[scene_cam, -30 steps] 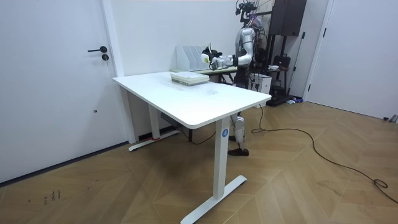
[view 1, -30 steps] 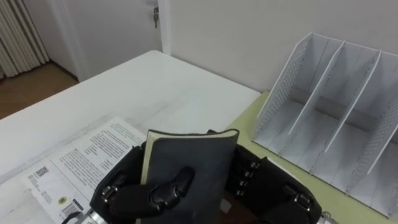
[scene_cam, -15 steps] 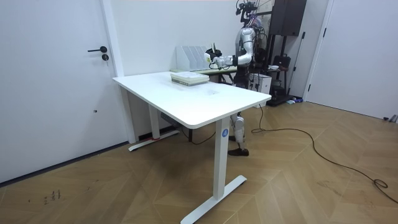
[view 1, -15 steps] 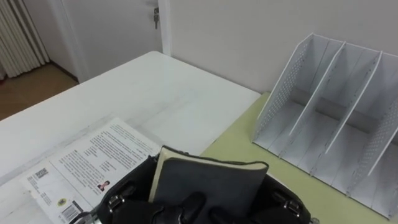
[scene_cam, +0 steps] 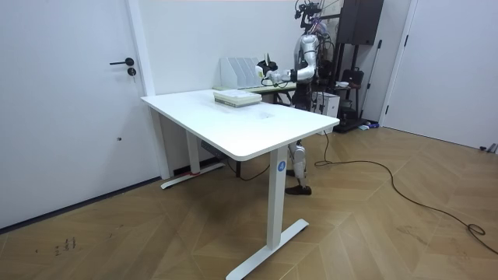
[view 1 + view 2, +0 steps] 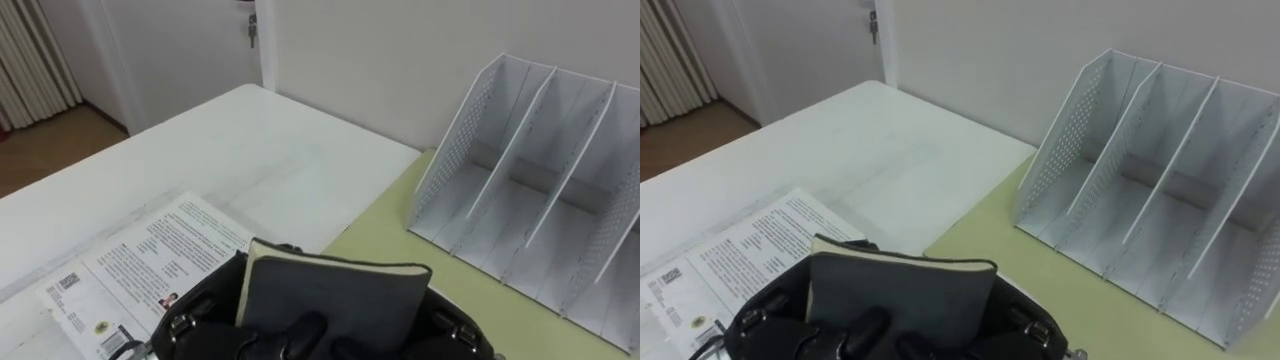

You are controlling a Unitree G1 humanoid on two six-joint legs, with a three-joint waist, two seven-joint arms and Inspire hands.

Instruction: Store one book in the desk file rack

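A dark grey book (image 6: 340,295) with cream page edges is held low in front of me, its long edge level and its cover facing me. My left hand (image 6: 195,320) is at its left side with fingers curled onto the cover. My right hand (image 6: 455,328) grips its right end. In the right eye view the book (image 6: 902,290) sits between my left hand (image 6: 765,320) and my right hand (image 6: 1028,328). The white perforated file rack (image 6: 540,190) stands ahead to the right, its slots empty and apart from the book. In the room view I stand behind the desk by the rack (image 5: 233,71).
A closed book lies back cover up on the white desk (image 6: 230,150) to my left. The rack rests on a yellow-green surface (image 6: 390,230) that adjoins the desk. A wall runs behind the rack. A flat stack of books (image 5: 237,98) lies on the desk.
The book has turned from standing upright to lying with its long edge level. My right hand's fingers have closed on its right end.
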